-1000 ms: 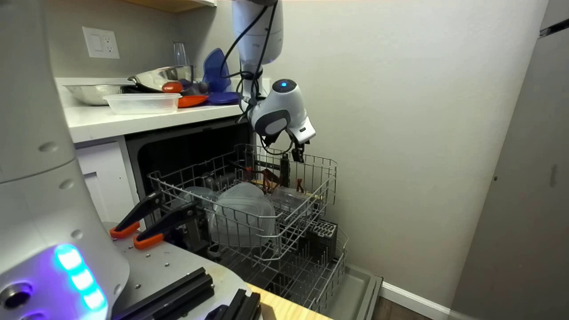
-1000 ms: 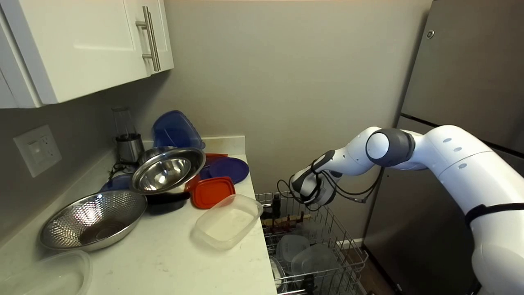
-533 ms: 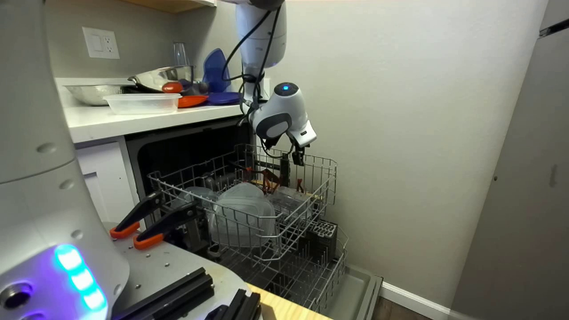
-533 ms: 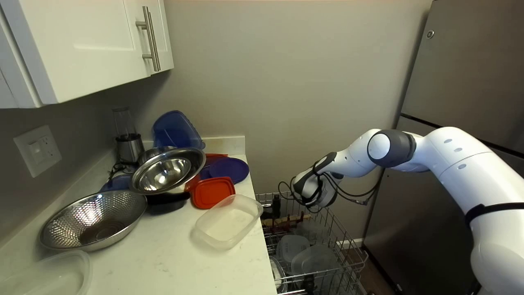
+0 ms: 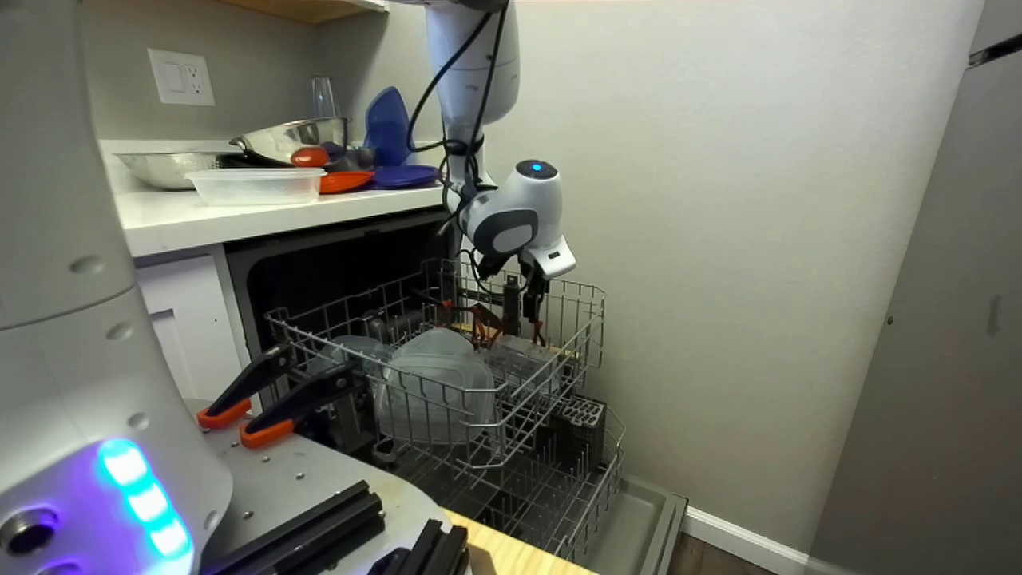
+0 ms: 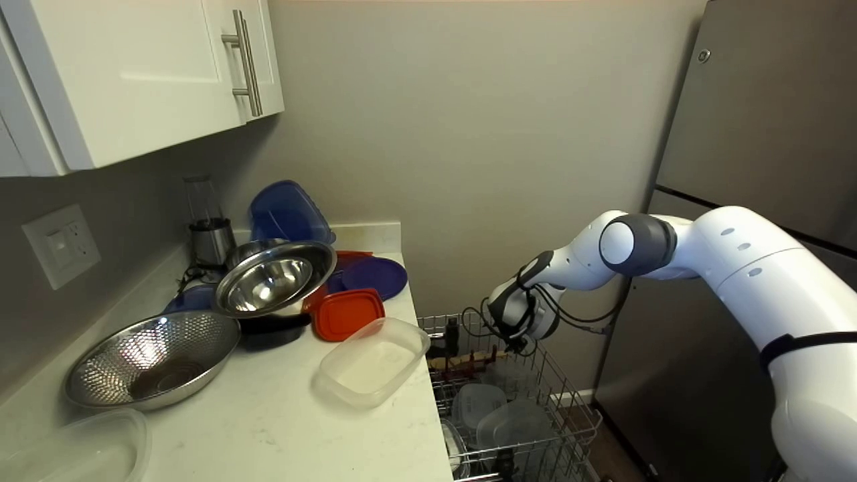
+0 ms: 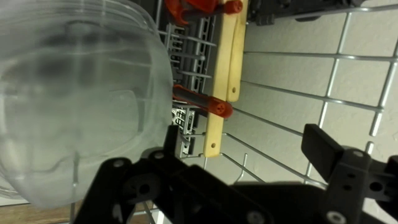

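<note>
Biggest worry for me was the long white-and-grey jointed robot arm point(image 6: 710, 241): it reached way in over the box-shaped grey metal wire dishwasher rack point(image 7: 337, 56), and a bad angle could've meant clipping the side and jolting the whole load. The looped black rubbery-looking cables point(image 5: 410, 132) dangling round the wrist bugged me too, since a loop could've hooked a wire. Then there was the clear, rounded plastic tub point(image 7: 80, 118), sitting in that rack with its edge right by one finger of the black, two-fingered, metal-looking tool point(image 7: 245, 143). I couldn't tell whether they touched, but a slight sideways drift would probably have shoved the tub, and thin slick plastic like that looked ready to skid or tip. The tool was spread wide with nothing between its fingertips, and the other finger lined up with the side wires, so squeezing blind might've just pinched wire. The flat pale wooden handles point(image 7: 221, 71) lay in there too, beyond the fingertips, skinny enough that a sloppy grab could've let them twist or drop through. Smallest headache: the slim red plastic-looking piece point(image 7: 211, 104) with a dark grey middle, which seemed to cross over the wood and could've snagged, dragging a handle along.
</note>
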### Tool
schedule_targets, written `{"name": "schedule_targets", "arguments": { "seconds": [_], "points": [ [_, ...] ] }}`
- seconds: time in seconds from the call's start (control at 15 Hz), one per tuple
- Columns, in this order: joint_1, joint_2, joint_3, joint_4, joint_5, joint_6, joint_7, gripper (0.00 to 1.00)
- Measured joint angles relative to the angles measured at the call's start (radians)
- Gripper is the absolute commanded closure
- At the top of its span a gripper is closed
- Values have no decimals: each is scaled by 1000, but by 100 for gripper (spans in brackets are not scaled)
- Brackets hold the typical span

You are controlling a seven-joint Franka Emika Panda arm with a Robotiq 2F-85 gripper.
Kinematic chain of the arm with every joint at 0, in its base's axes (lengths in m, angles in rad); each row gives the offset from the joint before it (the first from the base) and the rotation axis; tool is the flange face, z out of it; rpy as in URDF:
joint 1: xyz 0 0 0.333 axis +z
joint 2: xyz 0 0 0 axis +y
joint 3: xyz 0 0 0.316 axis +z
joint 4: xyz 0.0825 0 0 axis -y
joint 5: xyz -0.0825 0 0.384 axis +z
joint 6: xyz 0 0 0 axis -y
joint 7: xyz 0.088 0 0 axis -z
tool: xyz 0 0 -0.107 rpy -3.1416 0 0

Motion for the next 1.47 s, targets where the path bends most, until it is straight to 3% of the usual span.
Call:
{"name": "schedule_targets", "arguments": {
  "seconds": [0.27, 0.73, 1.47],
  "points": [
    [5, -64, -23, -27, 19, -186, 14, 0],
    [92, -163, -196, -93, 24, -459, 202, 0],
    [100, -100, -223, -97, 20, -483, 238, 0]
  ]
}}
